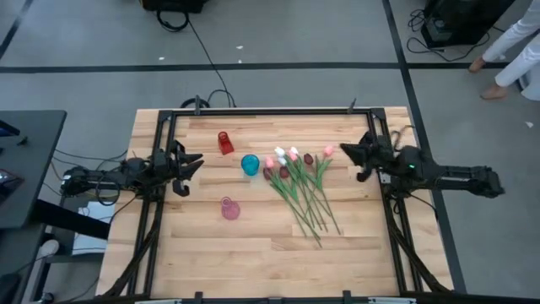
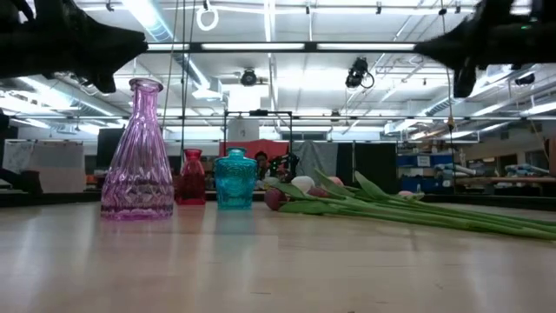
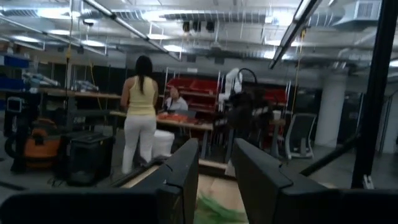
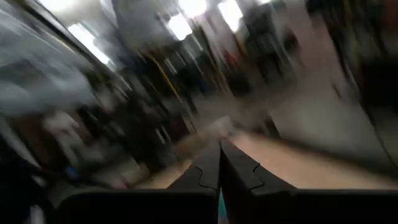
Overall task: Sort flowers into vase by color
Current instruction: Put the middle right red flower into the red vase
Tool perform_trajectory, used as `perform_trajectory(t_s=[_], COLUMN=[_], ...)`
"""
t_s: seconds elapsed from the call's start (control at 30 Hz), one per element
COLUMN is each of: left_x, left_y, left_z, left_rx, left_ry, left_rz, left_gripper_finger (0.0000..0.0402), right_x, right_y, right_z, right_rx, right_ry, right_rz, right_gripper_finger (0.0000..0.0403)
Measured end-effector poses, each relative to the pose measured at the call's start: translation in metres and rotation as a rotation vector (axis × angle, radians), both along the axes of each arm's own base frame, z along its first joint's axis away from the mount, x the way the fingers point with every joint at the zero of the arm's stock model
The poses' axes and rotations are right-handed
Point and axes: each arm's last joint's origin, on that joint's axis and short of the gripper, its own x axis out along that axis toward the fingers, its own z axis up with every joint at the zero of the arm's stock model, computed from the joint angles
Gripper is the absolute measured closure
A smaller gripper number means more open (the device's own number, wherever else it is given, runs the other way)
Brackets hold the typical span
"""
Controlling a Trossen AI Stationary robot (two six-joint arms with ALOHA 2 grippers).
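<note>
High view looks straight down on the table [image 1: 211, 253]; low view faces level across it; both share the vases and flowers [image 1: 299, 181].

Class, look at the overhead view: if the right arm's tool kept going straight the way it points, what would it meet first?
Probably nothing at once: the right tool, shut, hangs above the wooden table. Lower down, it would first meet the pink artificial tulip bloom.

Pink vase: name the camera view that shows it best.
The low view: the pink vase stands close and upright, whole from mouth to base, left of the red vase and the blue vase. The high view shows it only small from above. Neither wrist view shows it.
</note>
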Motion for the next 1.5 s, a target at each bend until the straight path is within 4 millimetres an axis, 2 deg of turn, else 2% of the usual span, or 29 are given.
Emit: perform_trajectory(t_s=[0.13, 0.27, 0.47, 0.63, 0.83, 1.1, 1.3, 1.5], left_x=[-0.001, -0.001, -0.001, -0.001, -0.001, -0.001, 0.0, 0.0], left_y=[0.0, 0.0, 0.0, 0.0, 0.0, 0.0, 0.0, 0.0], left_z=[0.002, 0.002, 0.004, 0.003, 0.003, 0.002, 0.001, 0.001], left_rx=[-0.023, -0.033, -0.047, -0.05, -0.05, -0.053, -0.069, -0.069], left_ry=[-0.024, -0.028, -0.053, -0.048, -0.043, -0.041, -0.029, -0.03], left_rz=[-0.009, -0.012, -0.02, -0.022, -0.021, -0.023, -0.028, -0.028], left_gripper_finger=[0.0295, 0.0295, 0.0295, 0.0295, 0.0295, 0.0295, 0.0295, 0.0295], right_x=[0.025, 0.052, 0.092, 0.119, 0.147, 0.16, 0.161, 0.156], right_y=[-0.004, -0.007, -0.01, -0.009, -0.006, -0.007, 0.01, 0.015], right_z=[0.006, -0.002, -0.018, -0.03, -0.04, -0.042, -0.046, -0.055], right_rx=[0.191, 0.366, 0.583, 0.84, 0.9, 0.9, 0.937, 0.95], right_ry=[0.234, 0.544, 0.875, 1.027, 1.145, 1.323, 1.455, 1.481], right_rz=[-0.035, -0.067, -0.088, -0.126, -0.2, -0.335, -0.289, -0.273], right_gripper_finger=[0.0389, 0.0383, 0.0325, 0.0264, 0.0252, 0.0269, 0.0273, 0.0273])
